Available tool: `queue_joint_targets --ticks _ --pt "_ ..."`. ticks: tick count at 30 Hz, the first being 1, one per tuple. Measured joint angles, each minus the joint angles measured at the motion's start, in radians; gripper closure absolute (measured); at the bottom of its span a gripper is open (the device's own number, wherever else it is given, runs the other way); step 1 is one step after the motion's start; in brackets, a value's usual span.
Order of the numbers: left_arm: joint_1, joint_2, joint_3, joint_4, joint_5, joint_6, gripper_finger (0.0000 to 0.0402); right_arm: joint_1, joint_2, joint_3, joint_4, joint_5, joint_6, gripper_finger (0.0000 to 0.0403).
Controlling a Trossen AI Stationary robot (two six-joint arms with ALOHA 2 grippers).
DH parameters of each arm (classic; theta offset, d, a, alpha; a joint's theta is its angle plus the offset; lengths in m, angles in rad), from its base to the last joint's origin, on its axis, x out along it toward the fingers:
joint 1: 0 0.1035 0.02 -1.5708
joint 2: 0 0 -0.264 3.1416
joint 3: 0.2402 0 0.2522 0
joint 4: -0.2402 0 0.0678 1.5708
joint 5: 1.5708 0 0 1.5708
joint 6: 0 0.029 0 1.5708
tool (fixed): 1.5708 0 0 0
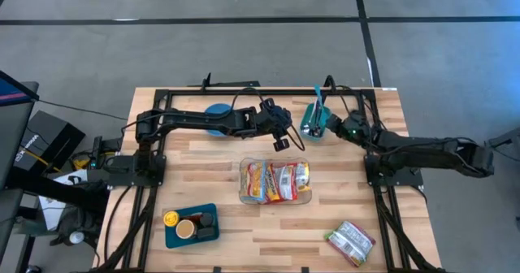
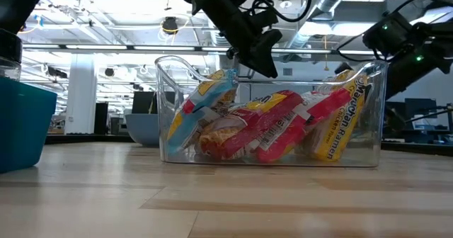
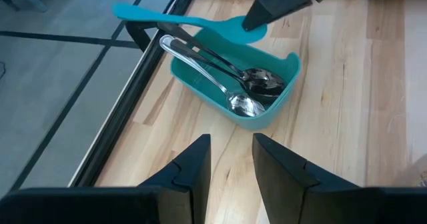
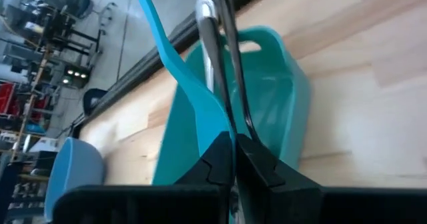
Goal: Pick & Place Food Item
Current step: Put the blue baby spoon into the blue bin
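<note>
A clear bin (image 1: 275,198) in the middle of the table holds several ramen packets (image 2: 283,128). My left gripper (image 1: 281,141) hangs open and empty above the table, just beyond the bin's far edge; in the low view it (image 2: 256,54) shows above the bin. A teal utensil holder (image 3: 273,111) with spoons (image 3: 257,81) stands at the far right. A teal spatula (image 3: 173,17) is held up above the holder. My right gripper (image 4: 233,152) is at the holder, shut on the spatula. My right gripper pinches the teal spatula's broad end (image 3: 239,28) between its two fingers, coming slanting down from the table's right side. The spatula's handle (image 4: 150,17) runs up and away from the fingers, over the holder's rim.
A teal tray (image 1: 172,234) with small food items sits near left. A green-and-white packet (image 1: 351,242) lies near right. A blue bowl (image 1: 218,110) sits at the far edge under the left arm. Bare wood lies between the bin and the tray.
</note>
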Motion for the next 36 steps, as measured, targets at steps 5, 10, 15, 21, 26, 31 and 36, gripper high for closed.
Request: queue_joint_targets --ticks 5,10,15,21,26,31,36 --pt "0.0 0.0 0.0 0.0 -0.001 0.0 0.0298 0.03 0.074 0.0 0.027 0.033 0.044 0.0395" --pt "0.0 0.0 0.0 0.0 -0.003 -0.001 0.0298 0.037 0.162 0.0 0.134 0.033 0.045 0.0395" --pt "0.0 0.0 0.0 0.0 -0.003 -0.001 0.0298 0.036 0.247 0.001 0.199 0.034 0.069 0.0395" --pt "0.0 0.0 0.0 0.0 -0.002 -0.001 0.0298 0.036 0.323 0.001 0.237 0.037 0.098 0.0395" --pt "0.0 0.0 0.0 0.0 -0.002 -0.001 0.0298 0.036 0.345 0.001 0.277 0.037 0.098 0.0394" --pt "0.0 0.0 0.0 0.0 -0.002 -0.001 0.0298 0.036 0.347 0.001 0.277 0.036 0.098 0.0394" --pt "0.0 0.0 0.0 0.0 -0.002 -0.001 0.0298 0.036 0.347 0.001 0.276 0.033 0.097 0.0394"
